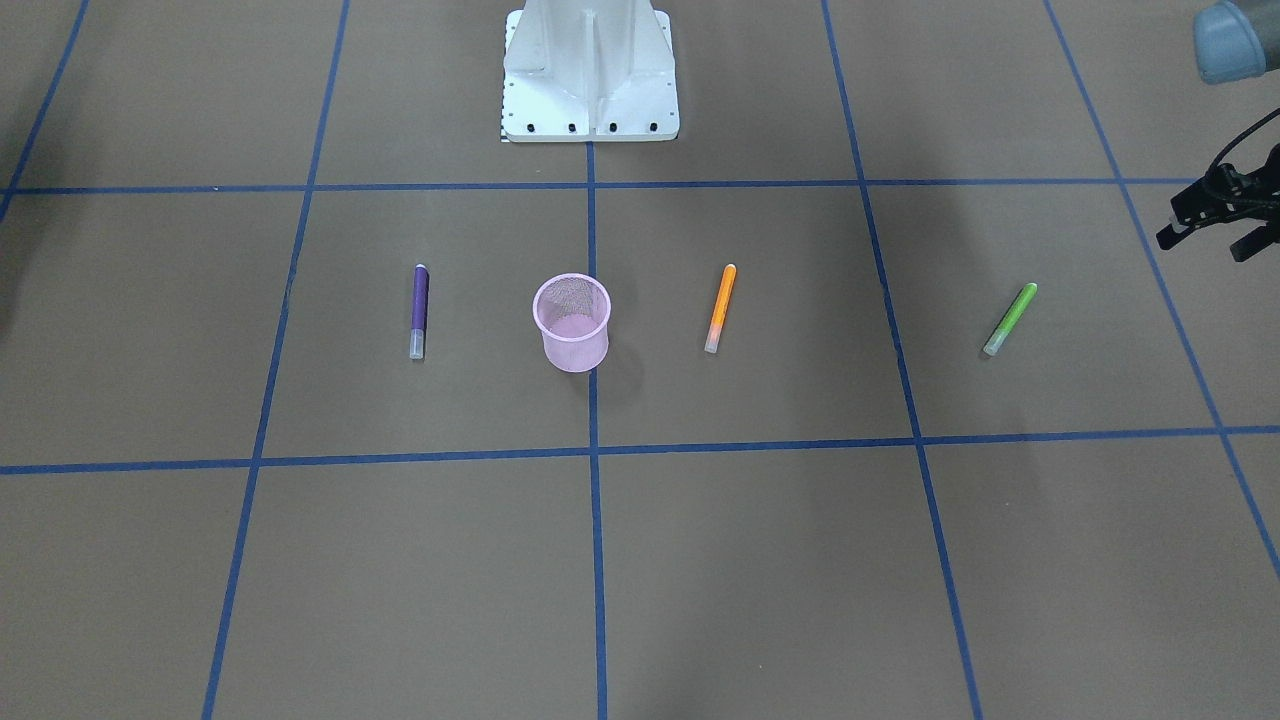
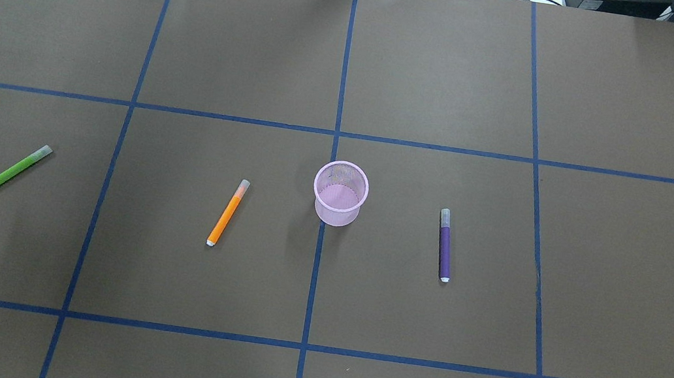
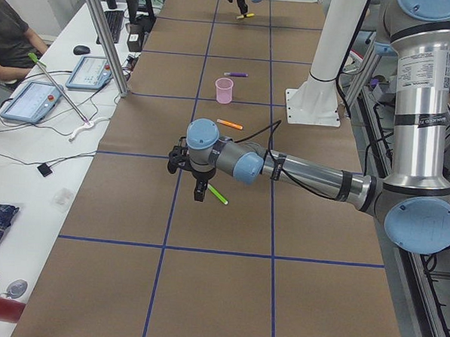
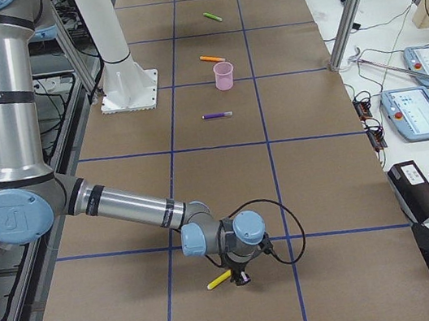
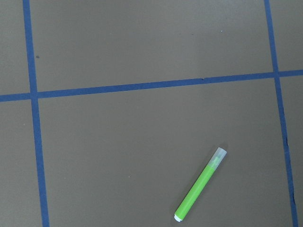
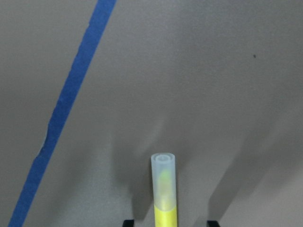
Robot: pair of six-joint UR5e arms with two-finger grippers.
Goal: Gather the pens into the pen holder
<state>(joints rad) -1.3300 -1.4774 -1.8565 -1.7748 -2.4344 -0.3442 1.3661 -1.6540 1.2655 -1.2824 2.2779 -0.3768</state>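
The pink mesh pen holder (image 2: pixel 340 195) stands upright mid-table, with nothing showing in it. The purple pen (image 2: pixel 445 244) lies to its right, the orange pen (image 2: pixel 228 212) to its left, and the green pen (image 2: pixel 16 169) far left. My left gripper (image 1: pixel 1205 245) hovers open beside the green pen (image 5: pixel 199 187); neither gripper shows in the overhead view. My right gripper (image 6: pixel 169 222) is half open and closing, its fingertips (image 6: pixel 129 222) standing apart on either side of the yellow pen (image 6: pixel 165 196), which lies at the table's far right end (image 4: pixel 218 280).
The robot's white base (image 1: pixel 590 75) stands at the table's near edge. Blue tape lines (image 2: pixel 314 278) cross the brown table cover. Operator desks with tablets (image 4: pixel 416 112) and a metal post (image 4: pixel 350 10) run along the far side.
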